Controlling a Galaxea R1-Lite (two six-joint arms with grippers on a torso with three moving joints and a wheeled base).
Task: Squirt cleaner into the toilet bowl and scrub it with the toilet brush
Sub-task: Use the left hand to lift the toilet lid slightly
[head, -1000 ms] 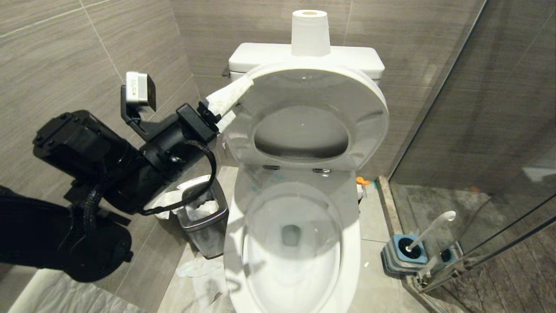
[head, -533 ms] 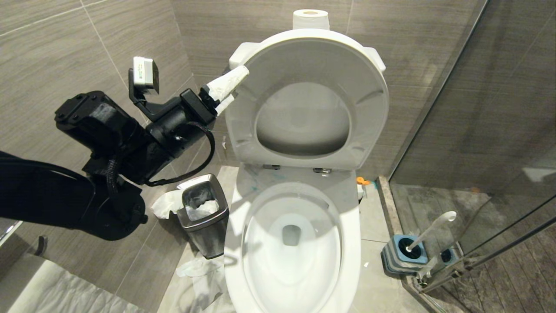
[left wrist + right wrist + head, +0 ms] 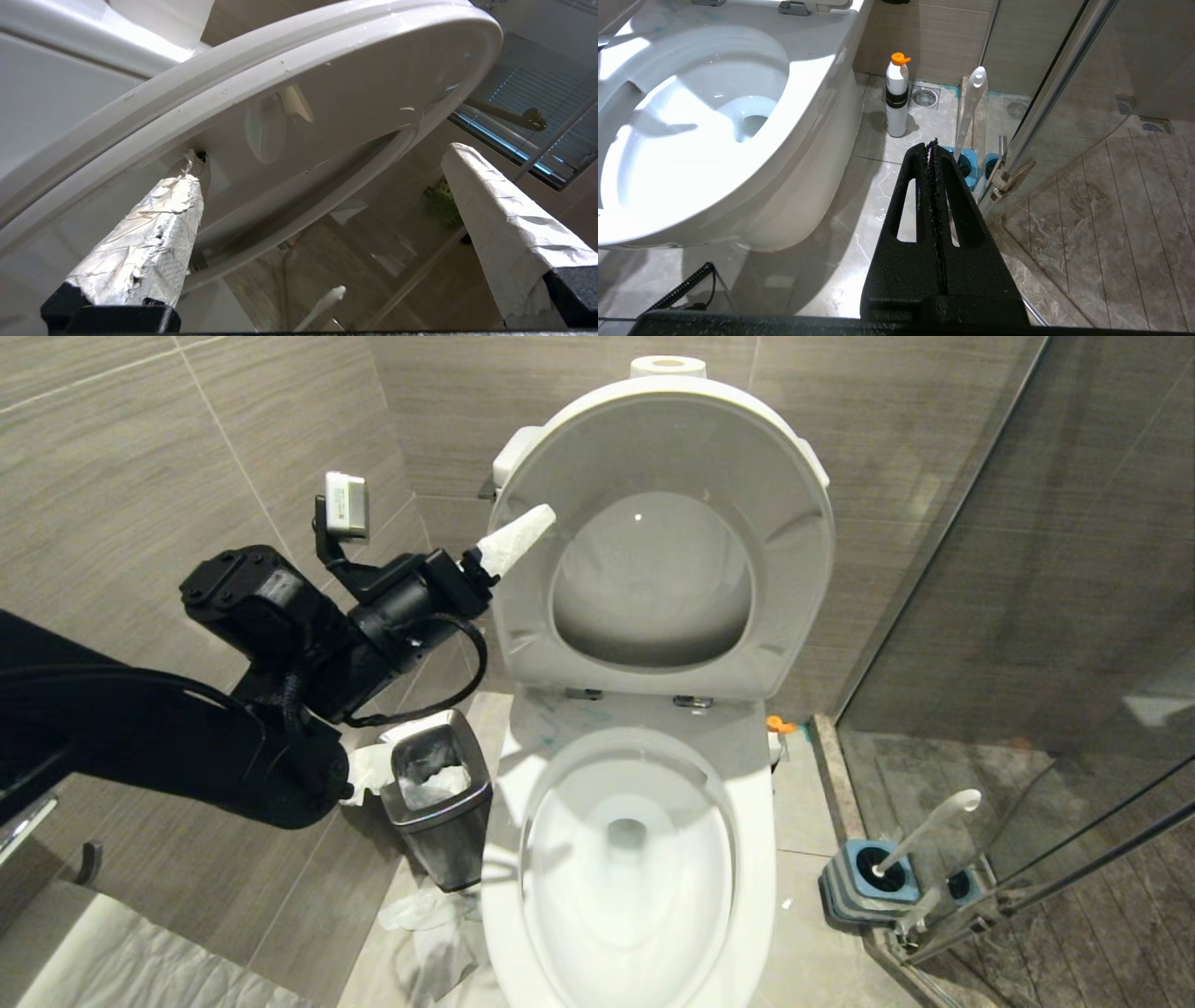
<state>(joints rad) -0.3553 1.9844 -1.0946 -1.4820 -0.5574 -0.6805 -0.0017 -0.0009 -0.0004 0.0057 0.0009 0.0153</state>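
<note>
Cleaner (image 3: 897, 95) stands on the floor just beside the toilet bowl (image 3: 627, 859), between it and the brush (image 3: 920, 835) in its holder. I judge the bottle light but smooth and a little soft, so I should take it at the dark label band, not at the orange collar. The brush handle looks thin and stiff. My left end effector (image 3: 515, 543) is raised at the lifted seat (image 3: 794, 588), spread wide, one wrapped fingertip (image 3: 187, 186) touching the underside. My right end effector (image 3: 934, 163) is clenched on nothing, low above the floor.
</note>
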